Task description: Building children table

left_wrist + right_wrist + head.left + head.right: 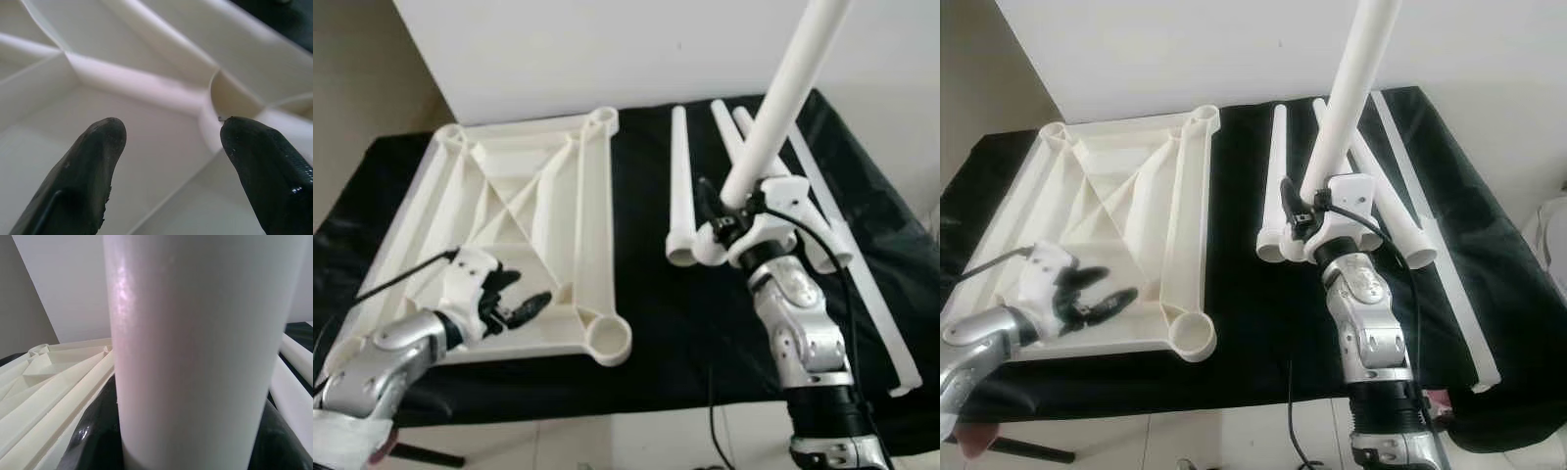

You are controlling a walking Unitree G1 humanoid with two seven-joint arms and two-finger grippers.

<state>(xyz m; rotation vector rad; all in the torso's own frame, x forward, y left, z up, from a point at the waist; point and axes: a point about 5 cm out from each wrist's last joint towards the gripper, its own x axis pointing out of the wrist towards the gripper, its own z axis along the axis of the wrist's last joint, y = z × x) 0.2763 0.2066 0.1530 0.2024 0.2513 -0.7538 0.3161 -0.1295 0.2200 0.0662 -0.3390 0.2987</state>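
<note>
Right gripper [729, 211], frame centre, clamps the upright table leg [783, 98] at its base; left gripper [514, 299] gapes empty over the tabletop [592, 186]. Stiff, light, slick tubing: grip low.

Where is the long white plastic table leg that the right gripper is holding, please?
The white plastic table leg stands tilted in the right gripper, raised over the black cloth, right of the upturned white tabletop and above the other legs lying there.
</note>
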